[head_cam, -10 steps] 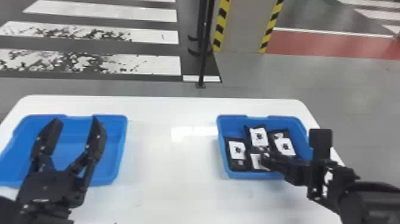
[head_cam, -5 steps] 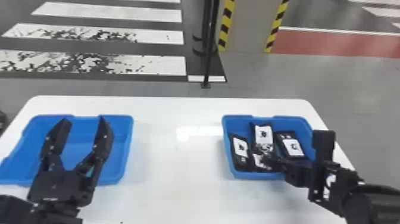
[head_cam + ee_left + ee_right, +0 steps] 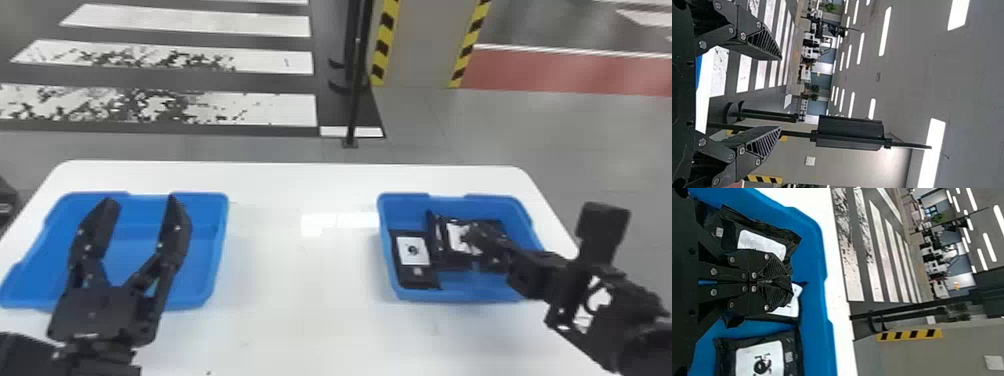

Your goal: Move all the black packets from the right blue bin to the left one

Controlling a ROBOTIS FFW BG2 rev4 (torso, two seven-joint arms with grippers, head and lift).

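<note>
My left gripper [image 3: 142, 200] stands open above the left blue bin [image 3: 216, 250], in which no packet shows; the left wrist view also has the left gripper [image 3: 780, 94] with nothing between its fingers. My right gripper [image 3: 472, 234] is down inside the right blue bin [image 3: 391, 260], shut on a black packet [image 3: 457, 239] that looks tilted. Beside it, toward the bin's left wall, lies another black packet [image 3: 414, 252]. In the right wrist view the right gripper [image 3: 789, 282] partly covers a packet [image 3: 795, 305], with packets [image 3: 762, 243] [image 3: 760, 358] on either side.
Both bins rest on a white table [image 3: 300, 280], with bare tabletop between them. Beyond its far edge a dark pole [image 3: 354, 100] stands on the floor, near a column with striped yellow edges [image 3: 384, 45].
The right gripper has closed on a packet, and packets beneath it have shifted and tilted. The left gripper remains open over the left bin.
</note>
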